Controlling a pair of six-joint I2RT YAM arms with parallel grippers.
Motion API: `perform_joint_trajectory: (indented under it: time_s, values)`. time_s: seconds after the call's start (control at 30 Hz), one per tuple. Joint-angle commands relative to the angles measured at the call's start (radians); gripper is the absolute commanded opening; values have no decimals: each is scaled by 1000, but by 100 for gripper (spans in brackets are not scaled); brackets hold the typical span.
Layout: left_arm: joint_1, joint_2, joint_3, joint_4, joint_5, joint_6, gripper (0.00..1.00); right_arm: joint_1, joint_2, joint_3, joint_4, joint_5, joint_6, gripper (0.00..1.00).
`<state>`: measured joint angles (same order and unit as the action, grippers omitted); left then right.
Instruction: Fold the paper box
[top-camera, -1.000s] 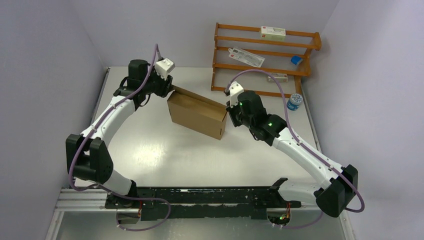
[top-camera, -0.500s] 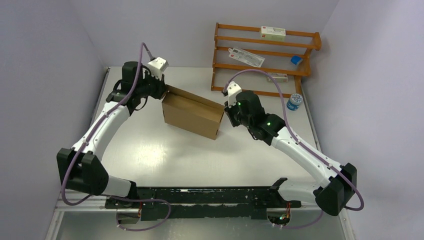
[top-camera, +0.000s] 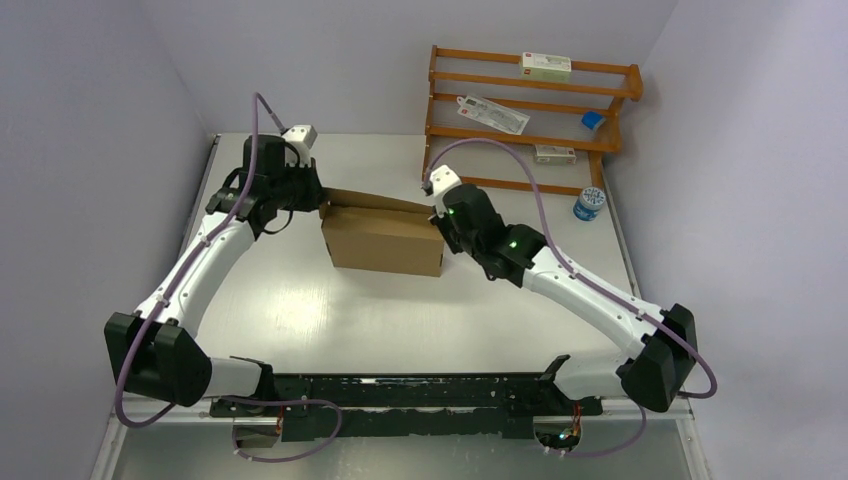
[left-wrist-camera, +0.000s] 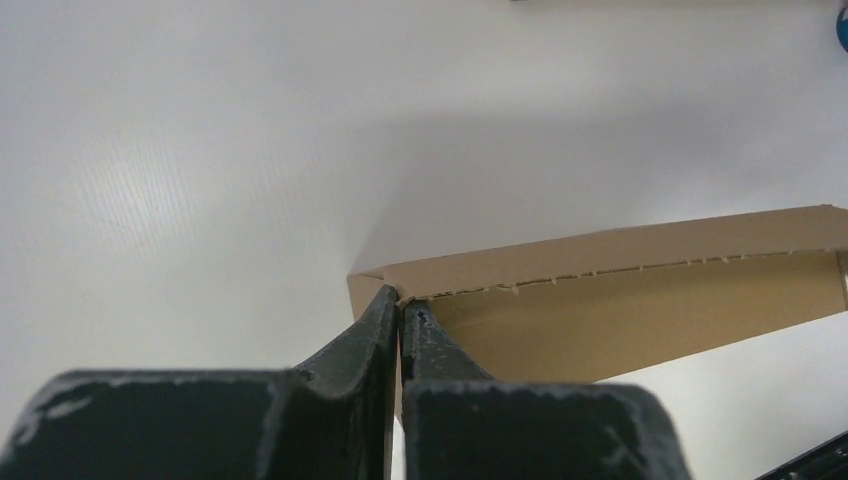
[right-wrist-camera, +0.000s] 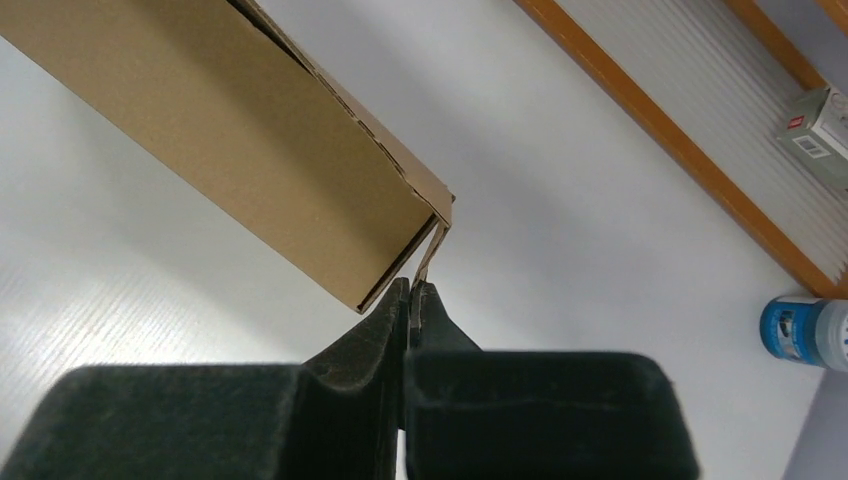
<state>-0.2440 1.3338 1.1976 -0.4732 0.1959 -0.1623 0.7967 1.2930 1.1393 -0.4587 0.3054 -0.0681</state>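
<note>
Box (top-camera: 385, 240): plain brown corrugated cardboard, unprinted, folded up into a long, shallow block.
Box place: held up above the table (top-camera: 330, 310), over its far middle, long side running left to right, between the left gripper (top-camera: 318, 198) and the right gripper (top-camera: 438, 222).
Box top: a strip of cardboard shows along the far upper edge, behind the near face. The top is not fully closed.
Left gripper: at the box's left end, by the upper corner. The wrist view shows its two black fingers (left-wrist-camera: 380, 330) pressed together with no gap, nipping the cardboard edge at that corner.
Right gripper: at the box's right end. Its wrist view shows the fingers drawn tight together on a thin cardboard tab that runs from the box's end corner to the fingertips.
Arms: the left arm (top-camera: 205, 265) and right arm (top-camera: 590, 295), white and black, reach in from the two near corners and meet the box from either side.
Rack (top-camera: 432, 120): orange wood with rails, at the back wall beyond the box's right end, well apart from it. White cartons (top-camera: 546, 67) and a small blue item (top-camera: 593, 120) lie on its rails.
Bottle (top-camera: 589, 204): small, blue and white, standing on the table by the rack's right foot, near the right wall.
</note>
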Motion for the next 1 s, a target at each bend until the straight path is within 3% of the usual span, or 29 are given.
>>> perform_joint_trajectory:
  time_s: [0.0, 0.27, 0.53, 0.97]
  values:
    - [-44, 34, 41, -154, -27, -114, 6, 56, 38, 17, -17, 46, -7, 0]
    - [-79, 57, 91, -202, -67, -129, 9, 83, 38, 25, -9, 67, -10, 0]
    - [-89, 49, 39, -191, -85, -136, 9, 83, 33, 37, -1, 58, 3, 0]
    - [-140, 69, 98, -257, -253, -41, 5, 84, 38, 34, 10, 52, 11, 0]
